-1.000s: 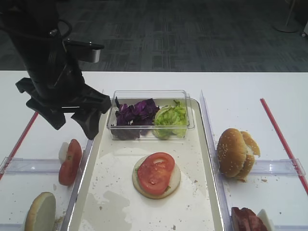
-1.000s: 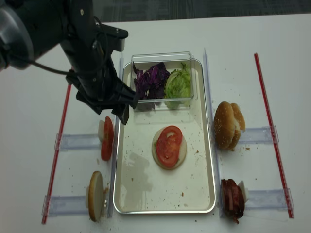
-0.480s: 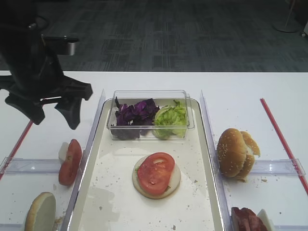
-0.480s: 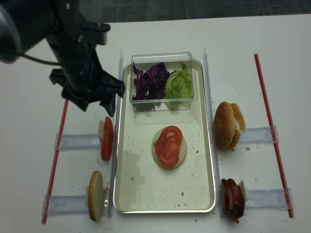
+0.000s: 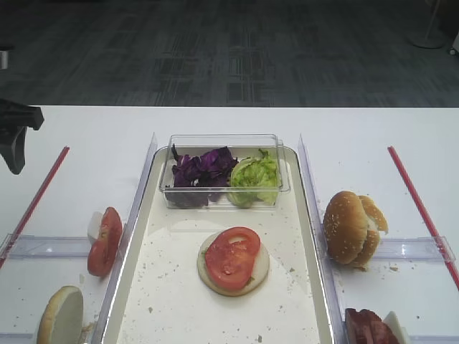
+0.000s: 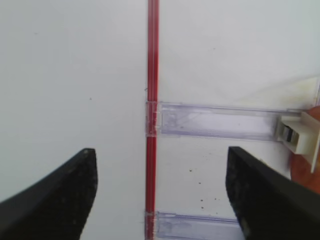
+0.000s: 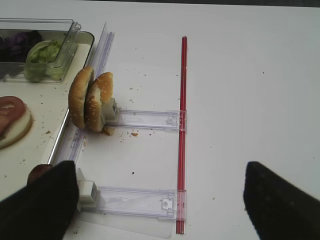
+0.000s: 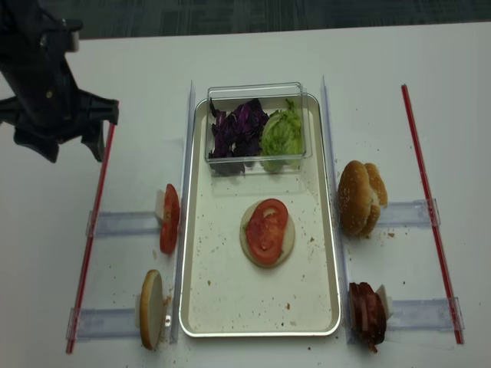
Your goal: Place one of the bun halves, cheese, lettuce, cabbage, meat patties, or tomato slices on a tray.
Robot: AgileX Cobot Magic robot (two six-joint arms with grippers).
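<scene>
Surface (image 8: 253, 54) first: the left tool (image 8: 61, 146) has pulled back off the tray (image 8: 201, 299) and now hangs over the red strip (image 8: 98, 184), well away to the side, its prongs spread with nothing between them. The right tool (image 7: 160, 200) stays raised, prongs also spread and empty. Inboard of the left tool we see a tomato slice (image 8: 266, 229) resting on a bun half (image 8: 285, 239) mid-tray. We judge this placement finished.

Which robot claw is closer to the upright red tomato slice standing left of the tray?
Left. The left gripper hovers up-left of that red tomato slice; the right gripper sits beyond the tray.
</scene>
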